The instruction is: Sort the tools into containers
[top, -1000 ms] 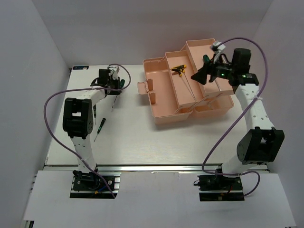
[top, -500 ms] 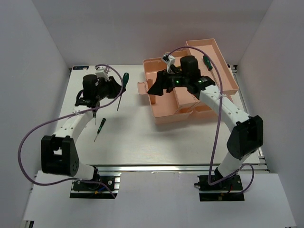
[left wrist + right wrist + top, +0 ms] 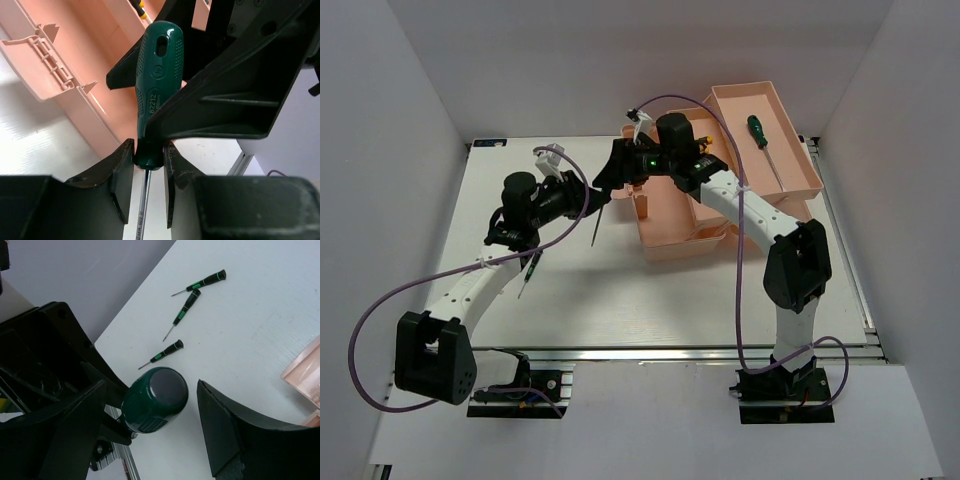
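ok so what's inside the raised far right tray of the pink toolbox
A single green-handled screwdriver with a long metal shaft lies in that tray of the salmon-pink plastic toolbox. The next tray is mostly covered by the right arm, contents hidden.

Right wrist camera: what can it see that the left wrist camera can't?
Only the right wrist view: three small screwdrivers lying on the white table. Only the left wrist view: the green-handled screwdriver's metal shaft. Both: the left gripper pinching that screwdriver, its handle between the right gripper's open fingers, plus the pink toolbox.
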